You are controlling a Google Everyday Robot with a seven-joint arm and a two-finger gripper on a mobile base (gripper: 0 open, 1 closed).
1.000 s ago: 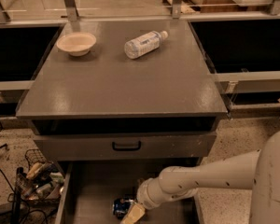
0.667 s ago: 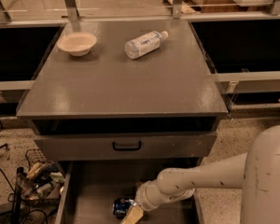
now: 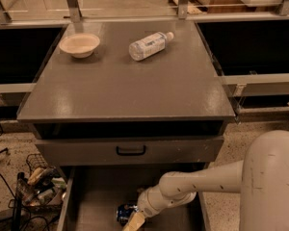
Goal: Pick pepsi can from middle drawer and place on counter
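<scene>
Table [image 3: 125,90]: well above and beyond the gripper [image 3: 135,221], which sits low in the open middle drawer [image 3: 96,196]. Pepsi can [image 3: 124,212]: just beside it (you cannot tell whether it is clasped). Lift prematurely and the can may slip. The can appears unmoved since the earlier frame.

Low in the frame, the gripper [image 3: 134,220] is in the open drawer [image 3: 94,201], just beside the blue can [image 3: 124,212]. A bowl [image 3: 79,44] and a bottle [image 3: 149,44] lie on the counter [image 3: 125,90].
</scene>
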